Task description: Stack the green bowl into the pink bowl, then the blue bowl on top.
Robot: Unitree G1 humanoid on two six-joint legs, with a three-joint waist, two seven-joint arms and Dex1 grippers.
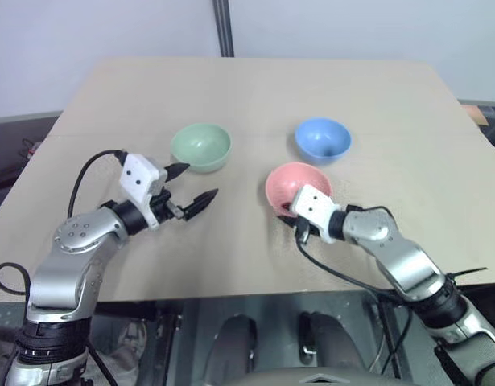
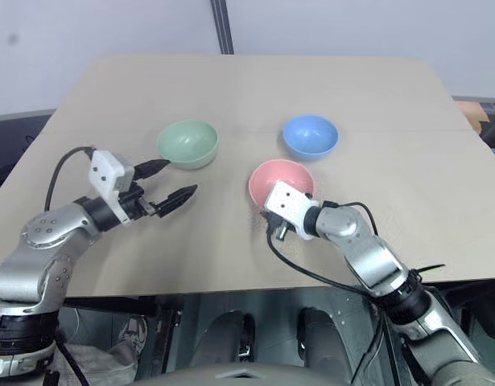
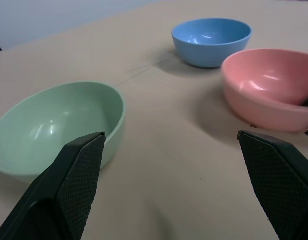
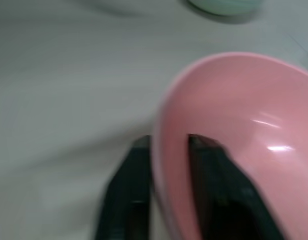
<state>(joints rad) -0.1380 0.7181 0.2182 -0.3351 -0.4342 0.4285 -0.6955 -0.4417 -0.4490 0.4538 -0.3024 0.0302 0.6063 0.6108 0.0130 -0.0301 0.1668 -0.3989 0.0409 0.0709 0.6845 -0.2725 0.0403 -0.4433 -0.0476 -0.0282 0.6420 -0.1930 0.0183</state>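
Jaws of the right gripper (image 4: 169,200) are opening around the near rim of the salmon-pink round plastic bowl (image 1: 299,186), one finger inside the wall and one outside, the bowl upright on the tan desk (image 1: 255,96). Left gripper (image 1: 192,186) hovers with jaws spread wide just beside the pale sage-green round plastic bowl (image 1: 201,146), which sits upright on the desk without contact. Sky-blue round plastic bowl (image 1: 323,139) stands upright farther back, just beyond the pink bowl and apart from the green one.
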